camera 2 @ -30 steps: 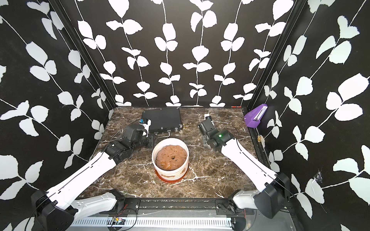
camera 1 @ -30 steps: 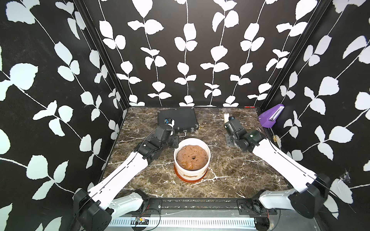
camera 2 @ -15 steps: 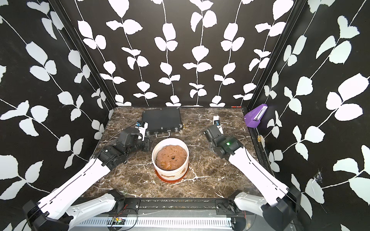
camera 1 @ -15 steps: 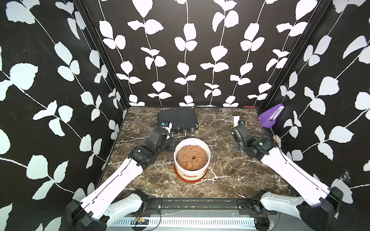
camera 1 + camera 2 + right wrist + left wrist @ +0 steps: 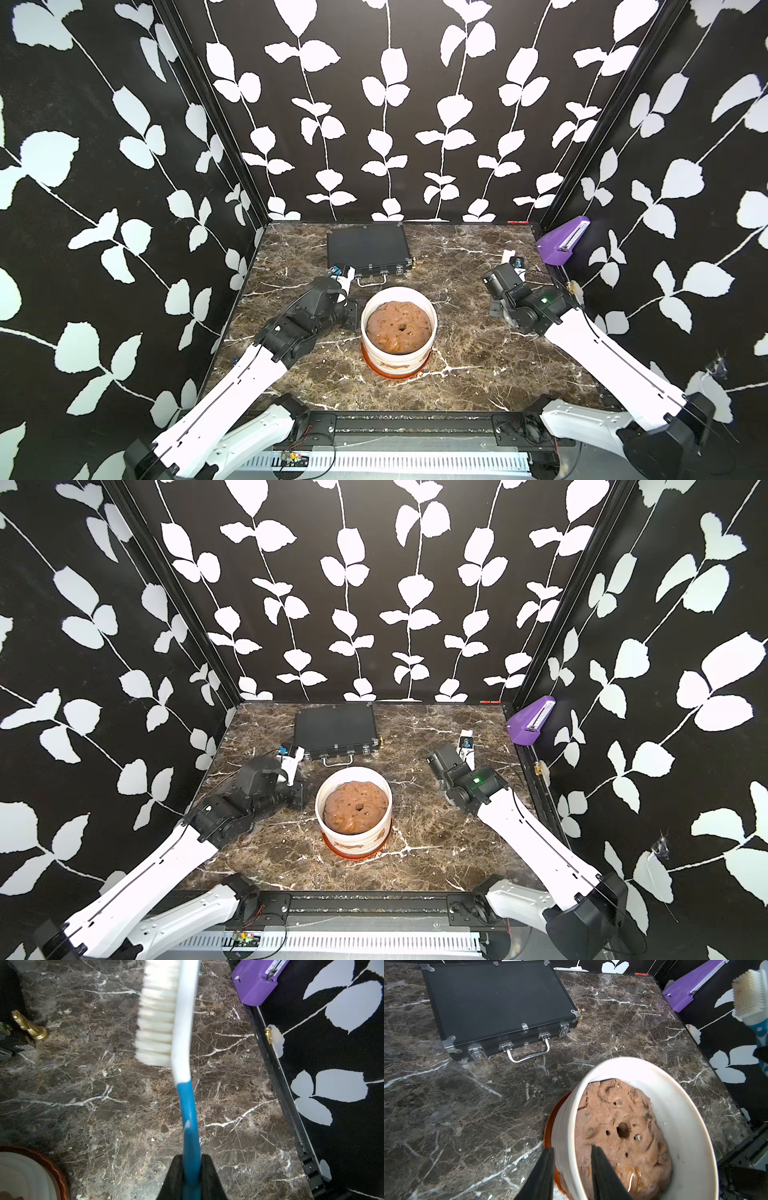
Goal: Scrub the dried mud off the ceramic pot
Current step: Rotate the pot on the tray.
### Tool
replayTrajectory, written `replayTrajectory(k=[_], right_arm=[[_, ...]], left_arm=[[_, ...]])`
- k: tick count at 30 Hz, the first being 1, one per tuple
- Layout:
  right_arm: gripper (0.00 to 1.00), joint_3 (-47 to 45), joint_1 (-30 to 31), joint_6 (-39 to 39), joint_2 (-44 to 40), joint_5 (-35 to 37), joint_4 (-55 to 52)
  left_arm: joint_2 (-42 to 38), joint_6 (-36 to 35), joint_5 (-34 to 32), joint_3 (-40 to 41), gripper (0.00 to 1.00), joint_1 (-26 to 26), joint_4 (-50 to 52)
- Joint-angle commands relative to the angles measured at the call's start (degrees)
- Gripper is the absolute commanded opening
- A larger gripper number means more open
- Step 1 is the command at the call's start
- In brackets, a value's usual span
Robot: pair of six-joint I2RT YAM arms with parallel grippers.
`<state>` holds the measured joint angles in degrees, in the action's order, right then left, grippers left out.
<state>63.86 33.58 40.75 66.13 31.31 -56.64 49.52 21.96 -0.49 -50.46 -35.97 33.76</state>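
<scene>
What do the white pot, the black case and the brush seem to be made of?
Pot: likely glazed ceramic, smooth white, faintly ribbed wall. Case: textured black panels, probably plastic or aluminium, with shiny metal corners and latches. Brush: plastic, glossy blue-and-white handle, pale synthetic-looking bristles.

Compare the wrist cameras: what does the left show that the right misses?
Left wrist only: the black case's handle, the hole in the brown lump inside the pot, and the left gripper straddling the pot's wall. Right wrist only: the right gripper clamped on the blue handle of the brush. Both: the pot's rim, the brush's bristles, the purple box, the table.
</scene>
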Motion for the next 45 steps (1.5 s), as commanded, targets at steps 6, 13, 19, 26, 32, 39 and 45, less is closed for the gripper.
replayTrajectory(k=[6,13,19,26,32,39,45], right_arm=[[0.00,-1.1,0.3,-4.6,0.6,-3.4,0.8],[0.00,-3.9,2.6,-5.4,-1.4,-0.7,0.3],[0.00,-5.5,6.1,-3.9,-2.3,1.8,-1.3],[0.00,-6.4,12.4,-0.1,0.6,11.7,-5.7],[0.00,-9.1,12.4,-1.1,-5.0,5.5,-0.4],[0.00,-7.6,12.5,0.5,-2.0,1.2,-4.1],[0.00,-7.0,12.8,0.1,-1.1,-0.3,-4.4]], left_arm=[[-4.3,0.3,-5.5,2.9,0.37,-0.2,2.8],[2.1,-0.7,-4.5,-1.8,0.37,-0.1,2.8],[7.0,-1.9,-4.2,-4.9,0.39,-0.1,1.4],[10.8,-4.0,-2.6,-6.7,0.47,-0.1,2.1],[14.1,-4.7,1.2,-7.7,0.47,-0.1,2.4],[17.8,-6.7,2.5,-9.2,0.47,-0.8,4.4],[18.6,-7.8,2.0,-8.9,0.50,-1.1,4.5]])
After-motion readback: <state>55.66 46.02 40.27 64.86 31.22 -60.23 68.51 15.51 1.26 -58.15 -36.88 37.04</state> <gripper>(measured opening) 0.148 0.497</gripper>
